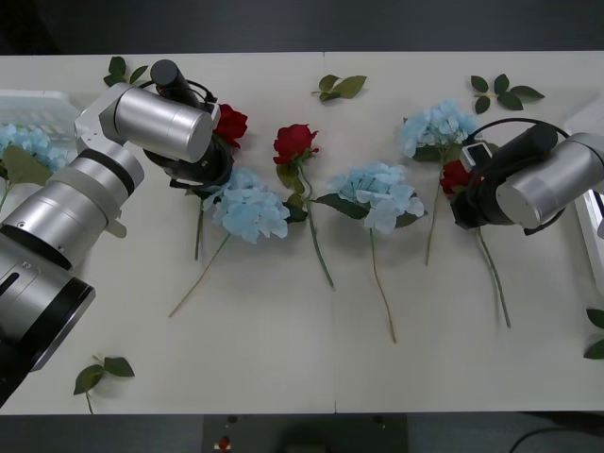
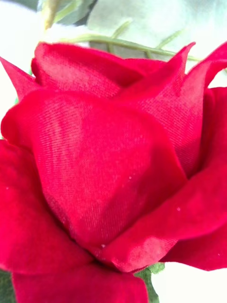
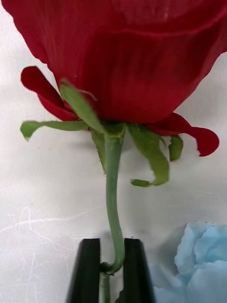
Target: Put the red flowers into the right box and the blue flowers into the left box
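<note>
My left gripper (image 3: 112, 272) has its black fingers (image 3: 89, 270) closing on the green stem just under a red flower (image 3: 123, 61), the leftmost rose (image 1: 229, 123) on the table. My right gripper (image 1: 472, 193) is down at the table, shut, at another red flower (image 1: 456, 175), whose bloom (image 2: 109, 165) is very close to the wrist camera. A third red flower (image 1: 294, 143) lies between them. Three blue flowers (image 1: 250, 208) (image 1: 382, 193) (image 1: 436, 127) lie on the table. Another blue flower (image 1: 28, 142) lies in the left box (image 1: 38, 102). The right box (image 1: 593, 222) shows at the right edge.
Loose green leaf sprigs lie at the back (image 1: 340, 87) (image 1: 505, 92) (image 1: 123, 71), near the front left (image 1: 104, 371) and at the right edge (image 1: 596, 330). Long thin stems (image 1: 377, 283) run from the blooms toward the table's front edge.
</note>
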Controlling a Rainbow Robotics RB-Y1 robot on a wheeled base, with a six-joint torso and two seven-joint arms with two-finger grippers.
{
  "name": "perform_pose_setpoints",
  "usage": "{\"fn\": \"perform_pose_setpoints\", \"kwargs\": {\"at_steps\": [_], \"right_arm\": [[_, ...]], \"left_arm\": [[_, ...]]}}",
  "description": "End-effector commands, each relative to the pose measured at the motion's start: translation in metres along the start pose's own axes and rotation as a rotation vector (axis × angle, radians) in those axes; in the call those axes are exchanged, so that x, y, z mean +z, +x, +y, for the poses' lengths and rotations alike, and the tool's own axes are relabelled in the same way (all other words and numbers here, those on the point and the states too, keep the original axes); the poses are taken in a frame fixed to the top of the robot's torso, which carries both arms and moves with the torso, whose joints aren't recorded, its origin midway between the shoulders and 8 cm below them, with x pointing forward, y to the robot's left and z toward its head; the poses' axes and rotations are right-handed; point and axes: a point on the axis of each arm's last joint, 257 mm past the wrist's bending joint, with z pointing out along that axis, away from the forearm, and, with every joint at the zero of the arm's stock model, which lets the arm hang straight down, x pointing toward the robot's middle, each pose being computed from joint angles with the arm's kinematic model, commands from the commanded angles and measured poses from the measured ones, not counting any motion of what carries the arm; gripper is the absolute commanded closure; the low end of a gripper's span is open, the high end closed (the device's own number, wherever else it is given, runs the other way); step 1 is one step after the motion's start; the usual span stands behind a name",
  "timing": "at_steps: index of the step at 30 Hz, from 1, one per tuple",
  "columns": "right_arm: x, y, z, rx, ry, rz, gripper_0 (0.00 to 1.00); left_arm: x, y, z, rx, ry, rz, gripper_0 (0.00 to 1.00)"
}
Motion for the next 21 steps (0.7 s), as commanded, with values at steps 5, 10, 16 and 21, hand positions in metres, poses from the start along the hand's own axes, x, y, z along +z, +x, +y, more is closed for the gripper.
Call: {"fn": "perform_pose_setpoints", "kwargs": {"at_steps": [5,10,16,21], "right_arm": [[-0.046,-0.038,-0.054,-0.009,0.009,-0.066,1.00],[-0.070,-0.045,-0.086,-0.114,0.055,-0.068,1.00],[-0.112,-0.058,-0.144,-0.210,0.158,-0.049,1.00],[-0.152,-0.079,-0.198,-0.288,0.287,-0.069,1.00]], "left_arm": [[-0.016,-0.041,-0.009,-0.042,0.016,-0.093,1.00],[-0.033,-0.066,-0.006,-0.032,0.039,-0.156,1.00],[-0.059,-0.097,0.015,0.032,0.044,-0.239,1.00],[-0.081,-0.114,0.023,0.101,0.051,-0.326,1.00]]}}
